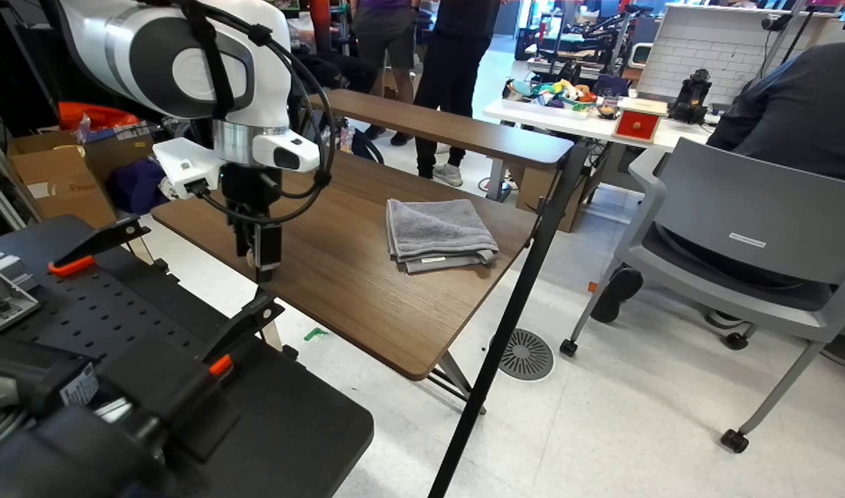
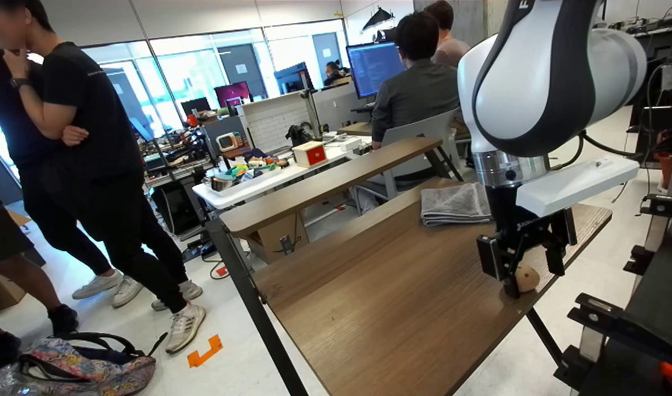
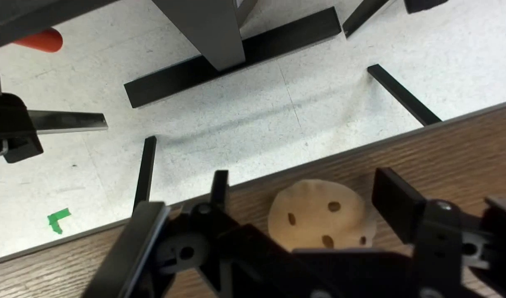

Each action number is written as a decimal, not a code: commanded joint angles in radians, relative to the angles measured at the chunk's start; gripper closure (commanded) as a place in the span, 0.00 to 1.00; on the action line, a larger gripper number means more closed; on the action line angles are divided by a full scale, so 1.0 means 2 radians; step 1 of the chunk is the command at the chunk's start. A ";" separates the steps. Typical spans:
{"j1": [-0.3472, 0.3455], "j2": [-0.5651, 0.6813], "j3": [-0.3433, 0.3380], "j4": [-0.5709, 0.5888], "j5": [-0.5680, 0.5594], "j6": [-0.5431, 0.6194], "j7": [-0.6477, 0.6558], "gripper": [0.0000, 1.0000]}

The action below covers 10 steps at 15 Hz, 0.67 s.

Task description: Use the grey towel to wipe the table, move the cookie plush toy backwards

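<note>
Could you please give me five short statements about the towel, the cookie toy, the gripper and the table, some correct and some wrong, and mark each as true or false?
1. The grey towel lies folded on the table. True.
2. The gripper is shut on the towel. False: it is open, and the towel lies apart from it.
3. In the wrist view, the cookie plush toy shows between the gripper's jaws. True.
4. The plush toy lies on top of the towel. False: it lies on the table, near an edge.
5. The table has a brown wood-grain top. True.
</note>
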 commanded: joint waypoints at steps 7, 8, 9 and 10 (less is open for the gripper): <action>-0.015 0.003 0.025 0.003 0.019 0.008 -0.011 0.88; -0.016 0.003 0.028 0.003 0.020 0.009 -0.012 0.97; -0.017 0.003 0.030 0.004 0.022 0.013 -0.013 1.00; -0.019 0.003 0.032 0.004 0.025 0.015 -0.015 1.00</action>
